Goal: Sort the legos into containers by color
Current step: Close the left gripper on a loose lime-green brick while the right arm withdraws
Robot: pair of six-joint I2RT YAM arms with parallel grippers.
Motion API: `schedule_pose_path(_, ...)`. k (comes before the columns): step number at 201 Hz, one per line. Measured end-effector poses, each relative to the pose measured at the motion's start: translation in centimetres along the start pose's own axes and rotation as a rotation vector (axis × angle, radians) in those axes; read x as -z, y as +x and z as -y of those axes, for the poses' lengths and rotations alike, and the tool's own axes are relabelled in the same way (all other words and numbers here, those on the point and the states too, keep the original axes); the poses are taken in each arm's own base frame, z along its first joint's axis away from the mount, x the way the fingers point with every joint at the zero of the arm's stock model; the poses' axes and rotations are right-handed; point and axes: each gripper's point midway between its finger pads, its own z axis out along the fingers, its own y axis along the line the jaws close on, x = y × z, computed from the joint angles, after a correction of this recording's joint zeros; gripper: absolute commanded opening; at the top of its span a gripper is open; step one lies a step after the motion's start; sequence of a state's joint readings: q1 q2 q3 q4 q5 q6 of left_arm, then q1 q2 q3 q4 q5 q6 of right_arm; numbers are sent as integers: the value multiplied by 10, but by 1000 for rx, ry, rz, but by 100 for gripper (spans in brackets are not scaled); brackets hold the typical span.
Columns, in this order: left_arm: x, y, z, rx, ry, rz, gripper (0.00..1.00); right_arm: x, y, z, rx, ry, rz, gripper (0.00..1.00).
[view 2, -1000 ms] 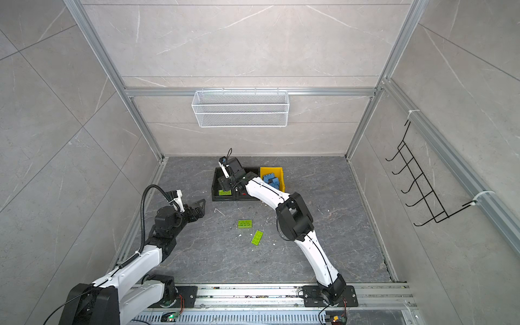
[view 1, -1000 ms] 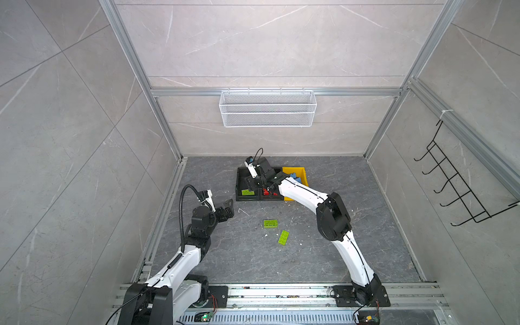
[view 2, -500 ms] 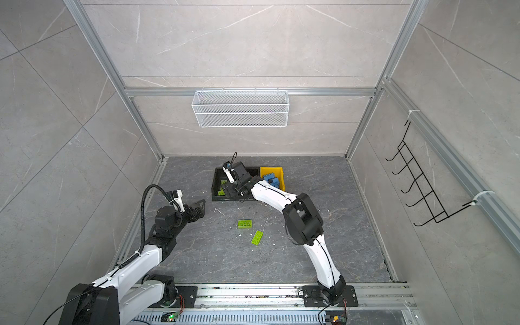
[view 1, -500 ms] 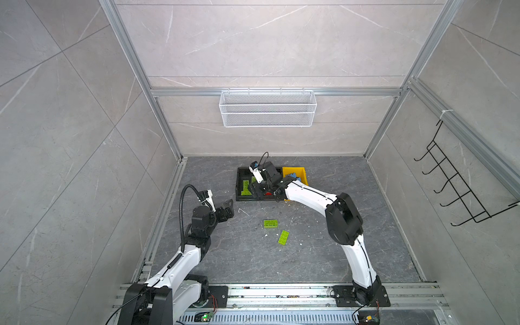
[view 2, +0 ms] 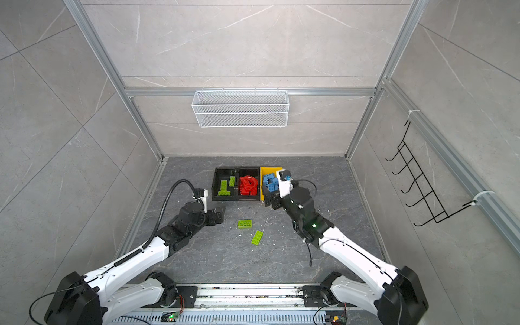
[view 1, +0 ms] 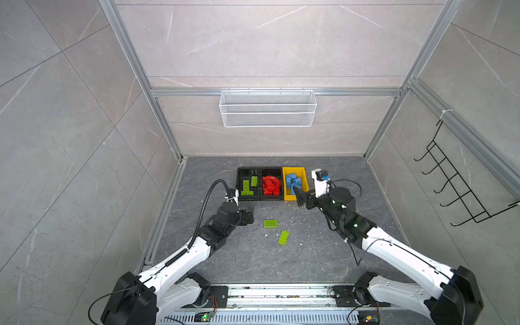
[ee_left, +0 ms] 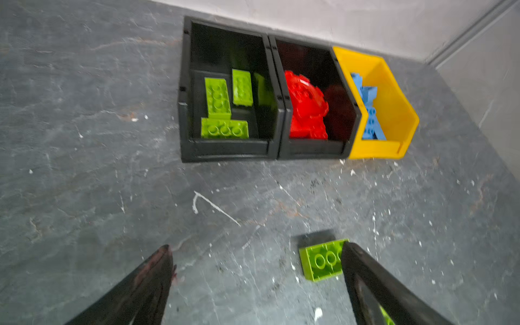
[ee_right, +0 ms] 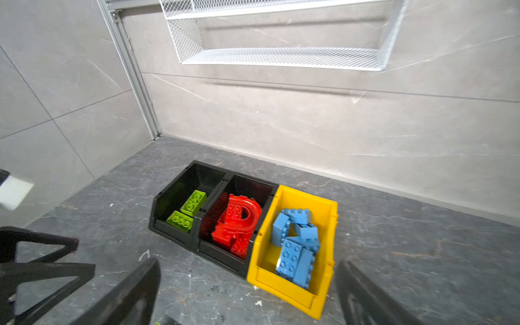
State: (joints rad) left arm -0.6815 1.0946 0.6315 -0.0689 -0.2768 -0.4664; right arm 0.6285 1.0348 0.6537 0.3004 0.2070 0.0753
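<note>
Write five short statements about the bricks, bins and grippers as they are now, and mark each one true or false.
1. Two loose green bricks lie on the floor, outside the bins. True.
2. The yellow bin holds the red bricks. False: it holds blue bricks; the red ones sit in the middle black bin.
3. The left black bin holds only green bricks. True.
4. The left gripper is shut on a brick. False: it is open and empty.
5. The right gripper is open and holds nothing. True.

Three bins (view 1: 271, 197) abreast hold green, red, blue legos (view 1: 271, 184); two green bricks (view 1: 271, 223) (view 1: 283, 237) loose nearby.
</note>
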Motion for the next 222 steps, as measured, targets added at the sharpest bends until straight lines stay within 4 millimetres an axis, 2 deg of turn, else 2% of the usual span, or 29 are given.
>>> schedule_pose_path(18, 0, 7, 25, -32, -16, -51, 96, 9, 20, 12, -4, 45, -4, 100)
schedule_pose_path(36, -5, 20, 45, -60, -38, -109, 97, 10, 23, 15, -11, 64, 0, 100)
schedule_pose_path(57, -19, 40, 60, -102, -86, -184, 99, 11, 23, 19, -16, 84, 26, 100)
schedule_pose_path(77, -38, 54, 70, -122, -125, -246, 99, 15, 33, 23, -13, 98, 33, 100)
schedule_pose_path(97, -53, 67, 73, -120, -146, -291, 99, 24, 38, 26, -14, 102, 49, 100)
schedule_pose_path(130, -67, 79, 78, -133, -168, -352, 99, 35, 30, 33, -17, 127, 100, 100)
schedule_pose_path(162, -78, 82, 88, -134, -159, -377, 99, 32, 32, 32, -8, 126, 95, 100)
schedule_pose_path(222, -83, 95, 83, -135, -172, -426, 99, 21, 47, 23, 4, 79, 50, 100)
